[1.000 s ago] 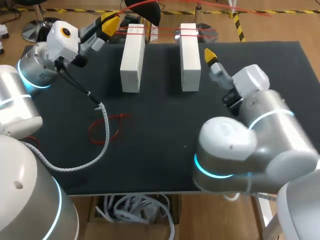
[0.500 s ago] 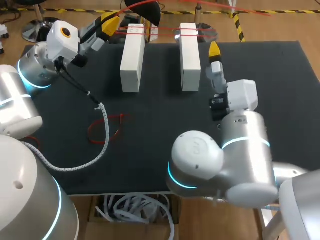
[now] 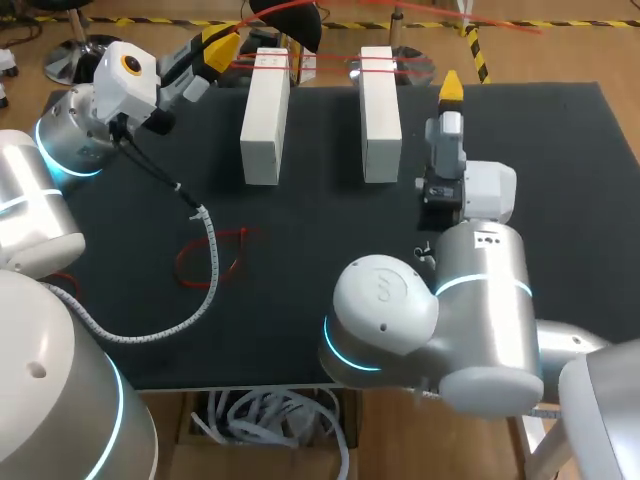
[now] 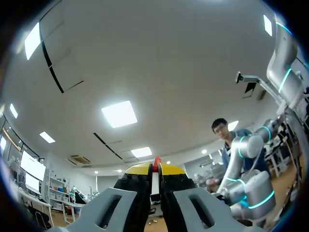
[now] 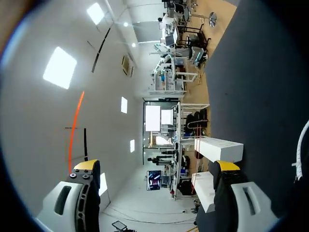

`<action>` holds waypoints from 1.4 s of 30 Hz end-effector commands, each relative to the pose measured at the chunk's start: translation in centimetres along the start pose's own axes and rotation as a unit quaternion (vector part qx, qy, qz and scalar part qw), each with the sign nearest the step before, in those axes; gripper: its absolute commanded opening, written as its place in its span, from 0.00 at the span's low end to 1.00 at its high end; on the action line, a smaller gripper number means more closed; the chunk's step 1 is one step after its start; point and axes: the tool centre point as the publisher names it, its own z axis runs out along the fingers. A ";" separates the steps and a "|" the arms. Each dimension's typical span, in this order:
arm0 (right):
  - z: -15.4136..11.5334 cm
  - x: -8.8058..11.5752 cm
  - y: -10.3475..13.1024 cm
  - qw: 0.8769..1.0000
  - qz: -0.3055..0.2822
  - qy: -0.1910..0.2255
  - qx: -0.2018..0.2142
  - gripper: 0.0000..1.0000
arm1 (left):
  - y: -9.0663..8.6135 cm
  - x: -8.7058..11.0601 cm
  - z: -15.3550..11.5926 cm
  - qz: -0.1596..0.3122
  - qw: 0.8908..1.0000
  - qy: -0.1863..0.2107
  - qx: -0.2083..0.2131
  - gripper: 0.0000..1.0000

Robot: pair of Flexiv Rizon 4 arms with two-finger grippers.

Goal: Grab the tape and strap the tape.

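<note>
Only two blocks (image 3: 265, 115) (image 3: 380, 110), two claws (image 3: 222, 45) (image 3: 451, 85), tape (image 3: 378, 67).

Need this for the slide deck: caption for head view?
Left gripper pinches red tape strung across two white blocks; right gripper poised beside them.

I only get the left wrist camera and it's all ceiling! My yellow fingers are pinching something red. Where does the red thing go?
Observer: The red tape appears to stretch from your left gripper across the far ends of the left white block and the right white block.
Operator: Where's my other arm?
Observer: The right gripper hangs just right of the right white block, near its far end.
Operator: Is it holding anything?
Observer: No, its fingers stand wide apart with nothing between them.
</note>
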 end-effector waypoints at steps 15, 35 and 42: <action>-0.6 5.9 1.3 1.000 0.027 0.005 -0.007 1.00 | 0.0 0.1 0.0 0.001 1.000 -0.001 0.001 0.00; 1.6 9.8 2.2 0.999 0.036 0.029 -0.003 1.00 | 0.0 0.1 0.0 0.001 1.000 -0.001 0.001 0.00; 2.9 10.3 2.3 0.998 0.050 0.034 0.000 0.40 | 0.0 0.1 0.0 0.001 1.000 -0.001 0.001 0.00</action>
